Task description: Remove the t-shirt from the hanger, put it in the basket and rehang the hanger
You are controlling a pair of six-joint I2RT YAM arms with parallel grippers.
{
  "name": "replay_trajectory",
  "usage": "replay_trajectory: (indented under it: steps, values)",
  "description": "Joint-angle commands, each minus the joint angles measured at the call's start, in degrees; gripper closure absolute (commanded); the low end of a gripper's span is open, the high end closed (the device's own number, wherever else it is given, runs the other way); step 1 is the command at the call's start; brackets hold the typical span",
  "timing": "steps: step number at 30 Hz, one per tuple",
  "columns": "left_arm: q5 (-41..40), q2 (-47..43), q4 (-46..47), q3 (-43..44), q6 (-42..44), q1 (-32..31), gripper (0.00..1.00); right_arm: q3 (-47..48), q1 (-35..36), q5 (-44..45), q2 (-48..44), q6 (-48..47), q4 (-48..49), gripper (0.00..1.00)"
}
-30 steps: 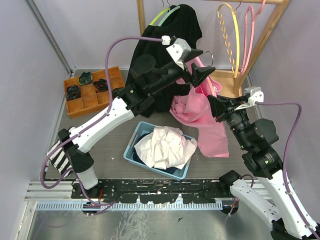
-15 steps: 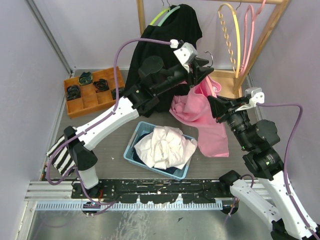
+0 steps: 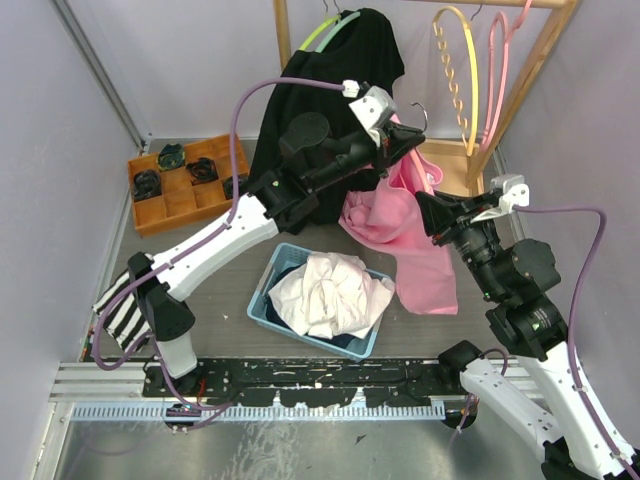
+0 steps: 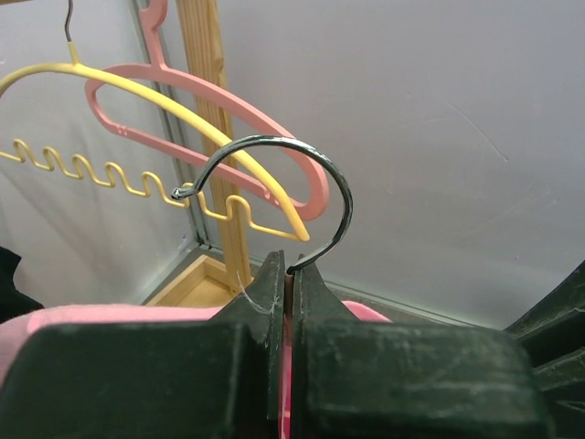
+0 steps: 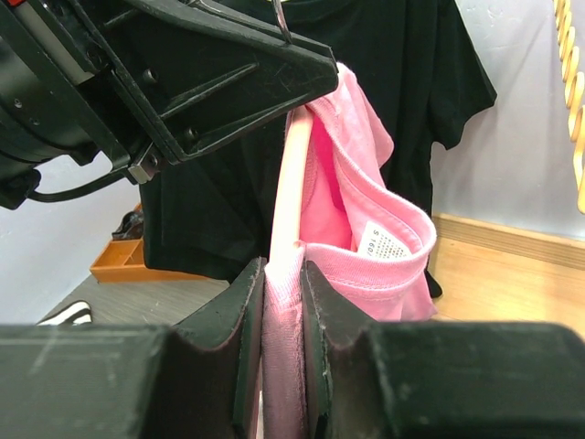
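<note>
Left gripper [image 4: 291,274] has clamped the hanger [image 5: 286,183], its wire hook [image 4: 265,139] pointing up.

Five hangers [image 3: 322,35]; two hung t-shirts [image 3: 400,220]; one bin [image 3: 262,290]; one tray [image 3: 150,215].

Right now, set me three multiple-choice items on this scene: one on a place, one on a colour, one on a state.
1. Where does the blue bin sit?
A. On the table, between the two arms
B. Hung on the wooden rack
C. Inside an orange tray

2. What colour is the t-shirt pinched by the right gripper?
A. Black
B. Pink
C. White

3. How is the left gripper?
A. Open, clear of everything
B. Shut on the hanger's metal hook
C. Shut on a sleeve

Answers: 1 A, the top view shows it there; 2 B, pink cloth fills its jaws; 3 B, its fingers meet on the hook's stem.
</note>
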Motion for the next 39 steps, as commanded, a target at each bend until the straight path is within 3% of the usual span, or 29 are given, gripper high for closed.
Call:
replay_trajectory:
  steps: [1, 4, 6, 11, 21, 27, 39]
  values:
    - [-5.0, -0.3, 0.1, 0.5, -0.8, 0.3, 1.00, 4.1, -0.1, 0.2, -0.5, -0.7, 4.4, 0.65]
    - [-7.9, 0.0, -1.8, 3.1, -0.3, 0.4, 1.00, 4.7, -0.2, 1.1, -0.6, -1.3, 1.7, 0.45]
    - [-8.8, 0.8, -4.4, 6.6, 0.6, 0.4, 1.00, 4.8, -0.2, 1.5, -1.2, -1.7, -0.6, 0.37]
    - [-9.8, 3.5, -8.8, 14.9, 1.0, 1.4, 1.00, 3.4, -0.2, 2.5, -4.5, -1.9, -5.0, 0.30]
    - [-8.3, 6.6, -12.9, 23.3, 1.0, 2.6, 1.00, -0.2, -0.2, 5.0, -12.3, -0.1, -14.5, 0.30]
    - [-8.5, 6.6, -13.5, 24.8, 0.7, 2.9, 1.00, -2.3, -0.2, 5.4, -14.5, 0.6, -16.6, 0.39]
    - [-11.4, 7.0, -15.3, 27.9, -1.9, 3.6, 1.00, -5.2, -0.2, 7.7, -14.7, 1.5, -17.1, 0.98]
